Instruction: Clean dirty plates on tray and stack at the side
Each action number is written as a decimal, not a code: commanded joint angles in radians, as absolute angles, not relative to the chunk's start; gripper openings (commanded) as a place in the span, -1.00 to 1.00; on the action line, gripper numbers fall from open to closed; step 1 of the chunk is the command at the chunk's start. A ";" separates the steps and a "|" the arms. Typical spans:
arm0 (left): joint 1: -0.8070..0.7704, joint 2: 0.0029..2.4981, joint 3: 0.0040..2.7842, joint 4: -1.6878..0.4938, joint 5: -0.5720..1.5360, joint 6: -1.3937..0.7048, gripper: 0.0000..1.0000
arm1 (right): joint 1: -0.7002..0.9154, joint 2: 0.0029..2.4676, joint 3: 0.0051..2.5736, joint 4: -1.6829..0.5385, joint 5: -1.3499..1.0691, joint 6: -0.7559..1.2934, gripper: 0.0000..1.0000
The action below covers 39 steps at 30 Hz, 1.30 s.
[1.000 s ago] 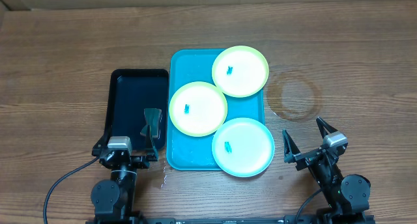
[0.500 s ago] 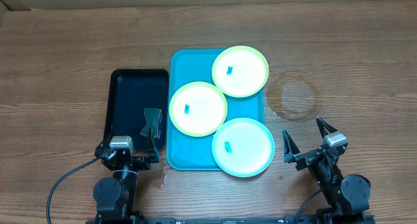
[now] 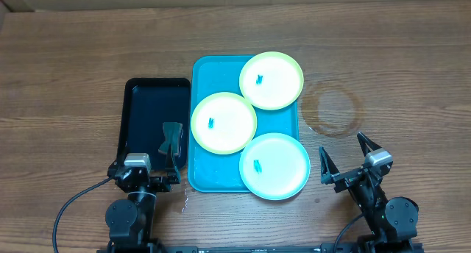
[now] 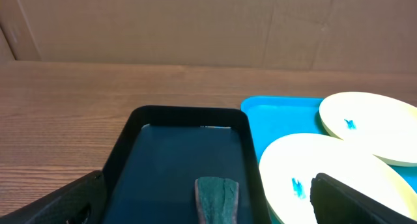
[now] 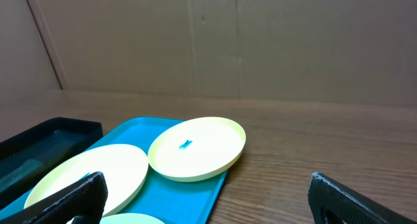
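Overhead, plates [image 3: 224,123] on tray [image 3: 208,70], between spread left pincer [image 3: 146,166] and right pincer [image 3: 342,146]

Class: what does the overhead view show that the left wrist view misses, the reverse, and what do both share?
Overhead only: light blue plate, right gripper, ring mark on the table. Left wrist only: the cardboard backdrop's upper part. Both: turquoise tray, near yellow-green plate, far yellow-green plate, black tray, dark pad lying in it.
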<state>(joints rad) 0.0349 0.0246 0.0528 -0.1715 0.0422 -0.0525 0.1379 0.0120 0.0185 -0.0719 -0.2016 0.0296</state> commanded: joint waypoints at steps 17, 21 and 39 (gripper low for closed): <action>0.039 0.030 0.049 -0.095 0.119 -0.094 1.00 | 0.134 0.006 0.008 -0.066 -0.191 0.029 1.00; 0.040 0.047 0.184 -0.138 0.230 -0.140 1.00 | 0.134 0.006 0.008 -0.066 -0.191 0.029 1.00; 0.040 0.933 1.444 -1.056 0.436 -0.048 0.99 | 0.134 0.006 0.008 -0.065 -0.191 0.029 1.00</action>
